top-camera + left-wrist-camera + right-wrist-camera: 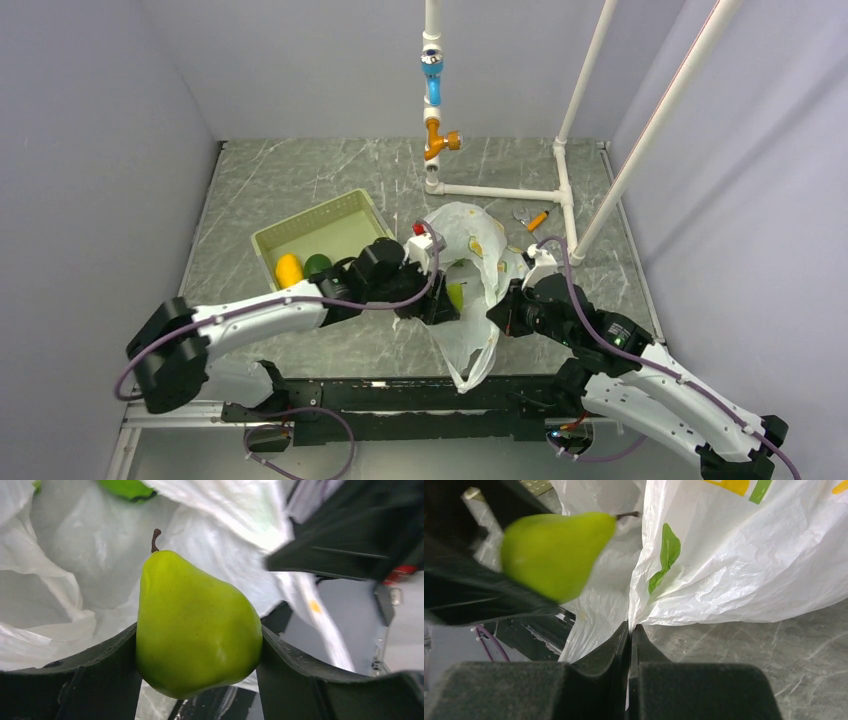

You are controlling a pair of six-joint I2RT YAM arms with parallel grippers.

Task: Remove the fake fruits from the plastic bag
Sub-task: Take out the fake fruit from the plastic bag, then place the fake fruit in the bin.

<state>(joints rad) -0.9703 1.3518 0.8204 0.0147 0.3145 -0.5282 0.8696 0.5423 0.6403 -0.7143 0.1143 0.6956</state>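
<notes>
From above, the left gripper sits at the mouth of the plastic bag, clamped on the green pear. The right gripper is pinched on the bag's edge just beside it. The bag lies crumpled on the table, and a yellow mango and a small green fruit sit in the pale green basket to the left. I'd say the pear wants lifting clear of the film before it swings toward that basket, with the right side pinning the bag so it doesn't drag along. The left wrist camera shows the pear stem up, its fat lower half squeezed between both fingers. It looks smooth and glossy, likely slippery, so a steady squeeze matters. A green leaf print peeks from the white folds behind. In the right wrist camera the jaws are shut together on a thin fold of crinkly translucent film printed with a green leaf, and the pear is blurred at upper left, just beside the bag wall.
</notes>
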